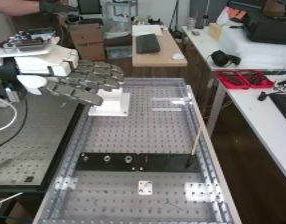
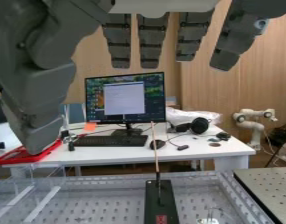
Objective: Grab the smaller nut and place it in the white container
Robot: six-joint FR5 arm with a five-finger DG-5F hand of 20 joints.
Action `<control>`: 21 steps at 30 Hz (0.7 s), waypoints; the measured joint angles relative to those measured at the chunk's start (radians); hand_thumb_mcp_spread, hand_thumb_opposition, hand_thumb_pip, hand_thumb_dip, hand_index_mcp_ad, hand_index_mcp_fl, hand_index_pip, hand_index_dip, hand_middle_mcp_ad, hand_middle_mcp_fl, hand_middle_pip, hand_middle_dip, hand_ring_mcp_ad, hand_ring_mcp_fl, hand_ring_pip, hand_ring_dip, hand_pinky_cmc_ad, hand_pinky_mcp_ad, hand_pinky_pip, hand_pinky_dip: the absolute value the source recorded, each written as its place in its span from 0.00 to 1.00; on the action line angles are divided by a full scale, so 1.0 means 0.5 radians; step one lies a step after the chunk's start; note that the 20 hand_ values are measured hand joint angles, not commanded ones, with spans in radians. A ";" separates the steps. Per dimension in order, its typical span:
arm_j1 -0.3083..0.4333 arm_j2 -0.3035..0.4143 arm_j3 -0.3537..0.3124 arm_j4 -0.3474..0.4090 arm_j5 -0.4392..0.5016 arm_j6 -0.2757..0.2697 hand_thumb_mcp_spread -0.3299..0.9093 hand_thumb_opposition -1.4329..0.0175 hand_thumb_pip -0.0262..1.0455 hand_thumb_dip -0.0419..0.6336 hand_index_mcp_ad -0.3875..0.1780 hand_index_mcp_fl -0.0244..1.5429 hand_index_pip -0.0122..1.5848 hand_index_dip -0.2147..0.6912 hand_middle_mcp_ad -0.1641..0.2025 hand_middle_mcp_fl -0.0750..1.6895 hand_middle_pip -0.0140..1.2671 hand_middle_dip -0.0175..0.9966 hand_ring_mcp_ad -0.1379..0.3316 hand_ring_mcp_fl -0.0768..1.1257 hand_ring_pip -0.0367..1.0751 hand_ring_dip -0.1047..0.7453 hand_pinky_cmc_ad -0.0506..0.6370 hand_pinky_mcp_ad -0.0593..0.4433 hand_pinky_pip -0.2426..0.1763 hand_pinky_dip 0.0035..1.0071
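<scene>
We see a dark grey hand point(image 1: 87, 79), a white arm point(image 1: 47, 62), a white container point(image 1: 111, 104), a black bar point(image 1: 117, 167), red trays point(image 2: 19, 158) and a grey worktop point(image 1: 120, 135) patterned with rows of dark dots.

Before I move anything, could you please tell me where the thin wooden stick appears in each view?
High view: the thin wooden stick is right of centre, rising at a slight tilt from the right end of the flat black bar.
Wrist view: it rises from the bar in front of the white desk, its tip near the monitor.
Shared landmark: the black bar at the stick's foot.
</scene>
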 joint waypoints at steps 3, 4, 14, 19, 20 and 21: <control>-0.021 -0.025 -0.019 0.037 -0.013 0.005 0.49 0.45 0.55 0.19 0.56 0.14 0.06 0.49 0.53 0.07 0.11 0.21 0.59 0.06 0.11 0.20 0.54 0.64 0.52 0.12; -0.027 -0.033 -0.026 0.049 -0.018 0.002 0.50 0.45 0.55 0.20 0.56 0.15 0.06 0.49 0.53 0.07 0.11 0.21 0.59 0.06 0.11 0.20 0.54 0.64 0.52 0.11; -0.091 -0.114 -0.103 0.190 -0.084 -0.021 0.52 0.45 0.62 0.27 0.50 0.15 0.27 0.49 0.53 0.08 0.11 0.21 0.59 0.06 0.11 0.21 0.54 0.64 0.52 0.12; -0.119 -0.192 -0.121 0.224 -0.126 -0.061 0.54 0.43 0.63 0.34 0.49 0.12 0.44 0.49 0.52 0.08 0.11 0.22 0.59 0.06 0.11 0.22 0.53 0.64 0.52 0.12; -0.125 -0.213 -0.125 0.234 -0.135 -0.072 0.54 0.43 0.63 0.34 0.48 0.10 0.50 0.49 0.52 0.08 0.11 0.22 0.59 0.06 0.11 0.22 0.53 0.64 0.52 0.11; -0.127 -0.220 -0.126 0.238 -0.138 -0.076 0.54 0.43 0.66 0.34 0.48 0.09 0.53 0.49 0.52 0.07 0.11 0.22 0.59 0.06 0.11 0.22 0.53 0.64 0.52 0.12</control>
